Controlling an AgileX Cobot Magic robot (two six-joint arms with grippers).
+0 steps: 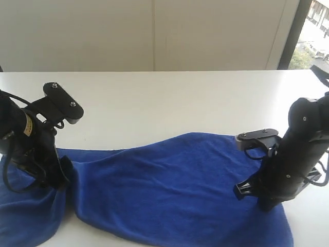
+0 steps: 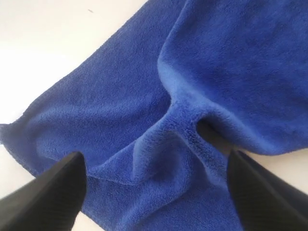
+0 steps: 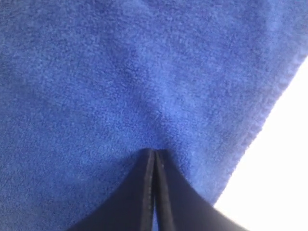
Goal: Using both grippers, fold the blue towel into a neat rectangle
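We judge the fold not yet begun: the towel lies rumpled on the desk, left claw spread over its bunched end, right claw pressed together against it. Next, we pinch corners.

White table, window beyond

Near edge of blue towel apparently off-frame.
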